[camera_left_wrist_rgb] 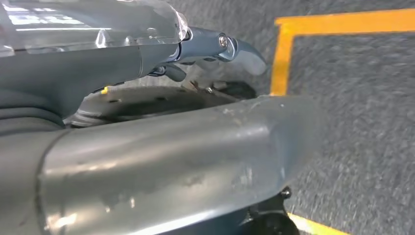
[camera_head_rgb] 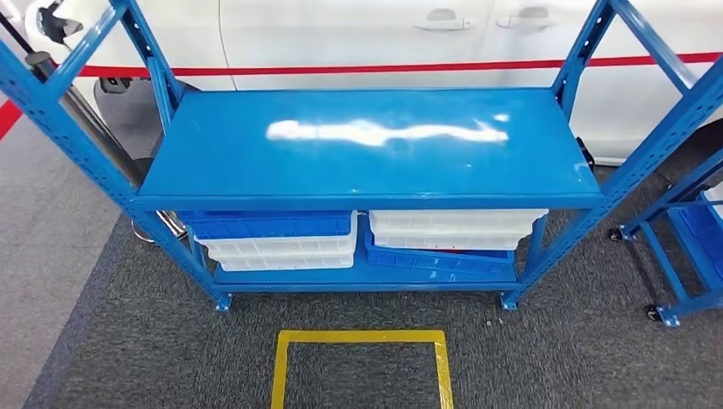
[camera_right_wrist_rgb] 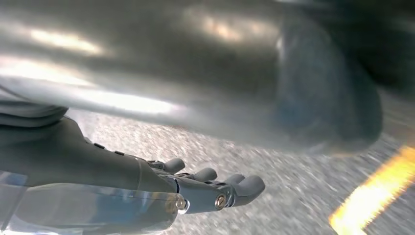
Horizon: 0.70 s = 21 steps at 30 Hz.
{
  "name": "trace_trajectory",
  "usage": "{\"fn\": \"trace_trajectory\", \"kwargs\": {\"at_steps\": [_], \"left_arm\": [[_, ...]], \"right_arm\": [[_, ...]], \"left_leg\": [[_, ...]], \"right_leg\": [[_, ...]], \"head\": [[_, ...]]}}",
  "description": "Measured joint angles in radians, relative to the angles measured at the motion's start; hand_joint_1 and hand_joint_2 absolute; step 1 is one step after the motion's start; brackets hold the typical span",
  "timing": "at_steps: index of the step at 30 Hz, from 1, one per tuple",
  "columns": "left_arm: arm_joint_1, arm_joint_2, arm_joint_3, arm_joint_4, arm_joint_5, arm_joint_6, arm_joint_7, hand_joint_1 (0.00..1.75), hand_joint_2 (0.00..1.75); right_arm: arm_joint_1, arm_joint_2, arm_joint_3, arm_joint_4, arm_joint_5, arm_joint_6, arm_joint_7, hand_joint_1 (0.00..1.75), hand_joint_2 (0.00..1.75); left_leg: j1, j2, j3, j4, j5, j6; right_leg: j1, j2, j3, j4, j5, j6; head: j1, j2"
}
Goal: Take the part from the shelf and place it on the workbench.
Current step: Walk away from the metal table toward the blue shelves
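Hanging over grey carpet (camera_right_wrist_rgb: 274, 161), both hands empty: right hand (camera_right_wrist_rgb: 147, 191) fingers extended, left hand (camera_left_wrist_rgb: 161, 54) half hidden.

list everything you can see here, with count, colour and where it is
shelf rack: one, blue metal, centre, top shelf bare
bins, left stack: one blue over white ones, lower shelf, left side
bins, right stack: white ones over one blue, tilted, lower shelf, right side
floor marking: one, yellow tape square, on the grey carpet in front of the rack
car: one, white, behind the rack
barrier tape: one, red, running across behind the rack
second rack: one, blue, on castors, at the right edge
left hand: one, grey, hanging over the carpet
right hand: one, grey, holds nothing, over the carpet
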Motion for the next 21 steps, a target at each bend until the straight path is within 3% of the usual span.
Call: {"fn": "trace_trajectory", "kwargs": {"at_steps": [1,3,4,5,8,9,11,13,15,17,18,19,21], "left_arm": [[0.001,0.0,0.0,0.0,-0.002,0.0,0.003,0.0,0.0],[0.002,0.0,-0.001,0.0,-0.008,0.0,0.009,0.0,0.0],[0.003,0.0,-0.001,0.0,-0.009,0.0,0.012,0.0,0.0],[0.004,0.0,-0.001,0.0,-0.011,0.001,0.013,0.0,0.0],[0.01,0.001,-0.002,0.0,-0.015,0.006,0.016,0.0,0.0],[0.011,0.001,-0.002,0.0,-0.015,0.009,0.017,0.0,0.0],[0.005,0.001,-0.004,0.0,-0.015,0.018,0.018,0.0,0.0],[-0.002,0.001,-0.006,0.0,-0.017,0.031,0.019,0.0,0.87],[-0.004,0.002,-0.007,0.0,-0.023,0.043,0.021,0.0,1.75],[-0.001,0.002,-0.012,0.0,-0.038,0.063,0.026,0.0,1.75],[0.002,0.002,-0.016,0.0,-0.047,0.078,0.031,0.0,1.75],[0.004,0.002,-0.021,0.0,-0.057,0.094,0.037,0.0,1.75],[0.006,0.003,-0.029,0.0,-0.069,0.118,0.049,0.0,1.75]], "right_arm": [[-0.001,0.0,0.0,0.0,0.0,0.0,0.0,0.0,0.0],[-0.001,0.0,0.0,0.0,0.001,0.0,0.0,0.0,0.0],[0.0,0.0,0.0,0.0,0.002,0.0,0.0,0.0,0.0],[0.0,0.0,0.0,0.0,0.002,0.0,0.0,0.0,0.0],[0.0,0.0,0.0,0.002,0.003,0.003,-0.004,0.0,0.0],[-0.001,0.001,0.0,0.003,0.002,0.005,-0.009,0.0,0.0],[-0.008,0.002,-0.002,0.002,-0.009,0.002,-0.02,0.0,0.0],[-0.014,0.003,-0.011,0.0,-0.03,-0.004,-0.031,0.0,0.87],[-0.016,0.004,-0.022,0.0,-0.049,-0.012,-0.042,0.0,1.75],[-0.015,0.004,-0.036,-0.001,-0.067,-0.024,-0.06,0.0,1.75],[-0.014,0.004,-0.044,-0.001,-0.076,-0.034,-0.072,0.0,1.75],[-0.014,0.004,-0.052,-0.001,-0.084,-0.045,-0.084,0.0,1.75],[-0.014,0.005,-0.067,-0.001,-0.099,-0.067,-0.099,0.0,1.75]], "left_leg": [[0.006,0.0,-0.037,0.017,-0.049,-0.007],[0.016,0.001,-0.09,-0.002,-0.145,-0.018],[0.02,0.001,-0.105,-0.033,-0.158,-0.023],[0.024,0.001,-0.113,-0.078,-0.126,-0.025],[0.026,0.007,-0.123,-0.201,0.105,-0.017],[0.023,0.008,-0.123,-0.21,0.144,-0.009],[0.02,0.007,-0.115,-0.208,0.149,0.01],[0.02,0.006,-0.106,-0.222,0.148,0.026],[0.017,0.007,-0.099,-0.231,0.146,0.038],[0.012,0.008,-0.096,-0.233,0.141,0.046],[0.01,0.007,-0.093,-0.233,0.138,0.049],[0.008,0.006,-0.089,-0.233,0.135,0.049],[0.006,0.003,-0.08,-0.233,0.131,0.048]], "right_leg": [[-0.003,0.002,0.022,-0.01,-0.009,0.0],[-0.007,0.006,0.062,-0.023,-0.033,0.006],[-0.01,0.007,0.081,-0.025,-0.046,0.01],[-0.012,0.008,0.098,-0.026,-0.06,0.014],[-0.011,0.01,0.135,-0.018,-0.104,0.032],[-0.01,0.01,0.142,-0.016,-0.116,0.04],[-0.011,0.008,0.154,-0.017,-0.134,0.055],[-0.014,0.001,0.149,0.007,-0.155,0.063],[-0.013,-0.004,0.092,0.111,-0.205,0.066],[-0.012,-0.004,0.01,0.236,-0.243,0.067],[-0.011,-0.004,-0.014,0.26,-0.233,0.066],[-0.009,-0.004,-0.02,0.246,-0.204,0.063],[-0.005,-0.005,0.013,0.13,-0.115,0.052]], "head": [[-0.001,0.0],[-0.002,0.0],[-0.002,0.0],[-0.003,0.0],[-0.007,0.0],[-0.008,0.0],[-0.008,0.0],[-0.008,0.0],[-0.007,0.0],[-0.006,0.0],[-0.006,0.0],[-0.006,0.0],[-0.006,0.0]]}}
